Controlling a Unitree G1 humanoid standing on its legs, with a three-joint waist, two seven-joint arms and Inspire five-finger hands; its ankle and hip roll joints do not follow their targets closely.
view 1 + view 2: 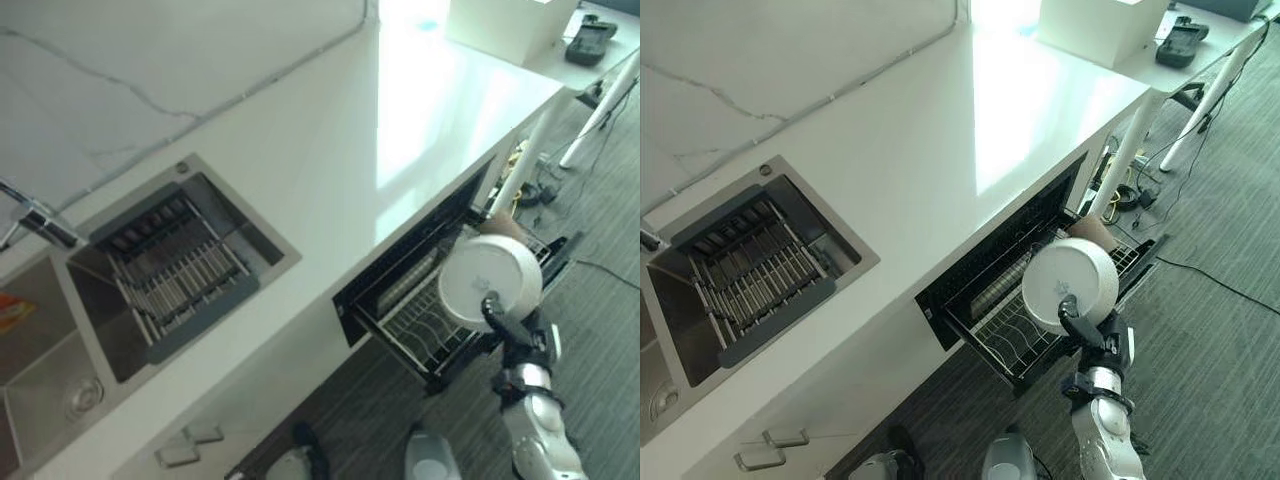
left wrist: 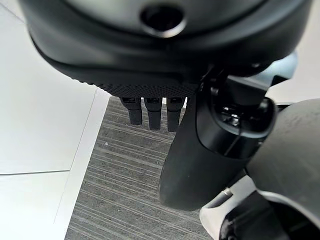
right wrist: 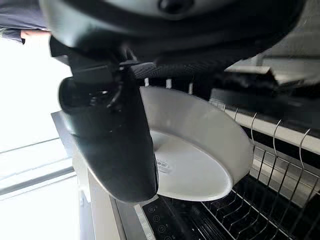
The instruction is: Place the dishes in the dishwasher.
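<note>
Held over the pulled-out black wire dishwasher rack (image 1: 1010, 330) by the right hand (image 1: 1085, 325): a round white bowl (image 1: 1070, 285), blocking the way down. Open wire slots left of it. White bench (image 1: 970, 150) edge overhanging beyond.

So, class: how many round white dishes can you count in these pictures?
1: a round white dish, pinched in the right hand above the pulled-out wire dishwasher rack. Others may be hidden inside the dishwasher.
</note>
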